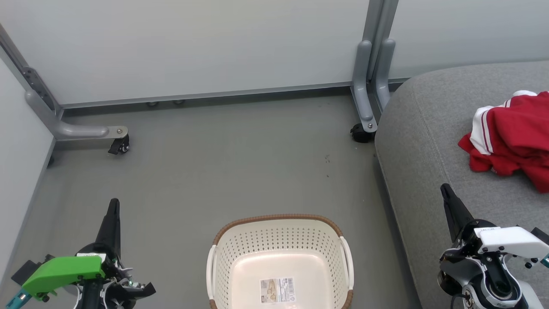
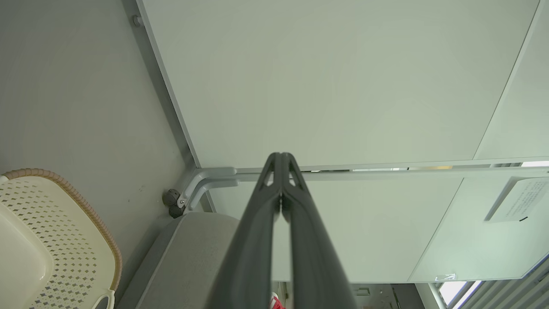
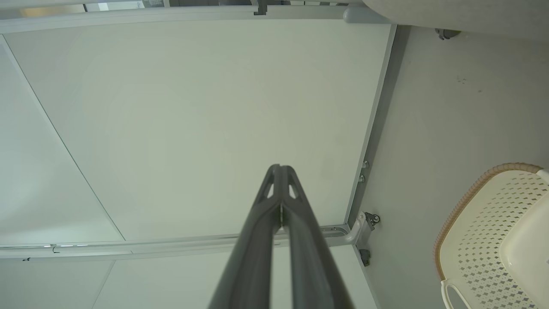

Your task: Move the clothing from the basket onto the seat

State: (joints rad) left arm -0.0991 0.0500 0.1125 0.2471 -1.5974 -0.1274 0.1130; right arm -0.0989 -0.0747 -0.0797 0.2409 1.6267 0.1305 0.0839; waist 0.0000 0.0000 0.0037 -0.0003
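The red clothing [image 1: 512,135], plain red fabric bunched with a white-panelled, thin-striped piece, lies on the grey seat [image 1: 429,141] at the right of the head view. The cream perforated basket [image 1: 240,240] with its brown woven rim stands on the floor at bottom centre, holding nothing but a paper label [image 1: 277,290]. At the lower left my left gripper [image 1: 113,204] is shut with nothing in it. My right gripper [image 1: 444,187] is shut too, holding nothing, over the seat's near edge. Both wrist views show the fingertips pressed together, left gripper [image 2: 281,155], right gripper [image 3: 279,166].
Pale partition panels on grey metal feet with castors [image 1: 120,146] [image 1: 362,133] close off the back and left. Grey floor [image 1: 240,163] lies between the basket, the panels and the seat. The basket [image 2: 64,231] also shows in the left wrist view, and the basket [image 3: 493,231] in the right.
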